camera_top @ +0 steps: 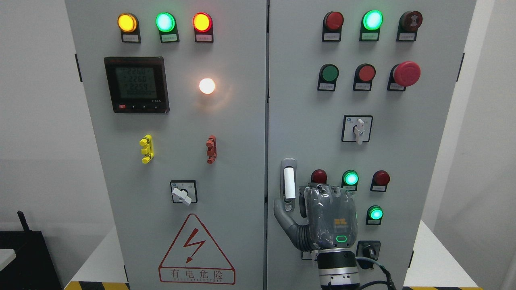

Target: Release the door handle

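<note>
Head view. A grey two-door electrical cabinet [225,161] fills my frame, standing on a white worktop [439,262] between pale walls. The door handle [288,184], a white lever in a recessed grey plate, sits at the left edge of the right door, where a pull would swing the door open. My right robot hand [318,217] rises from the bottom edge just beside it, its back toward me. The thumb [282,215] reaches to the handle's lower end; whether it touches, I cannot tell. The other fingers look loosely curled, holding nothing. I judge the release nearly complete.
</note>
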Available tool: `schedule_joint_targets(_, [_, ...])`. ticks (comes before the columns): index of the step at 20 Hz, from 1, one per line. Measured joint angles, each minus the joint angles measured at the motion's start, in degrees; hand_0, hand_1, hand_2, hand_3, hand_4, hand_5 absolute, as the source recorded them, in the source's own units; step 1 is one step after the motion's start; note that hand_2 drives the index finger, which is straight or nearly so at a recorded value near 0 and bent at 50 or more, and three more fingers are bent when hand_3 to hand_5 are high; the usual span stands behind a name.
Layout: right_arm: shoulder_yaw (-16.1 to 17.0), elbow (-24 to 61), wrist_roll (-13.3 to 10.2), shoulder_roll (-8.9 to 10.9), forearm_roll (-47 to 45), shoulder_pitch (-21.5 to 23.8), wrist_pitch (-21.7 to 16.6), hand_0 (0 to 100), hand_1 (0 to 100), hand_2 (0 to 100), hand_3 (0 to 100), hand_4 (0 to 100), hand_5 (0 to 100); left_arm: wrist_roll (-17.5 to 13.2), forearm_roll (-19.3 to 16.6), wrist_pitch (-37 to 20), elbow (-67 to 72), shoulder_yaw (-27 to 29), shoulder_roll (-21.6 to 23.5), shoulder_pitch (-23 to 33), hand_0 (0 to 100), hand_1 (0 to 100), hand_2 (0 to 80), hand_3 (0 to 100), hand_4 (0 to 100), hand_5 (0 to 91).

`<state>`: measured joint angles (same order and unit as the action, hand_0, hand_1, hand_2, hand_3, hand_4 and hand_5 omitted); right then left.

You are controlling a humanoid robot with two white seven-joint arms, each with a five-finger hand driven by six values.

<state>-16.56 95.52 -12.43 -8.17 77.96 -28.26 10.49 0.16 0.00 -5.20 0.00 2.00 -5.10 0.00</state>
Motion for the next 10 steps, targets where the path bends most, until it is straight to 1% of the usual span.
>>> schedule_joint_targets(4, [-0.02,-0.28,0.01,-0.01,-0.09,-0.16,0.0,43,37,100,100,100,96,0.0,0.0,0.0,0.0,0.01,0.0,0.0,12,39,0.0,0,0,0.0])
schedule_joint_targets(10, [-0.03,-0.55,0.02,-0.05,-0.19,-0.2,0.0,46,38,100,100,100,96,0.0,0.0,0.0,0.0,0.02,0.0,0.0,12,39,0.0,0,0,0.0])
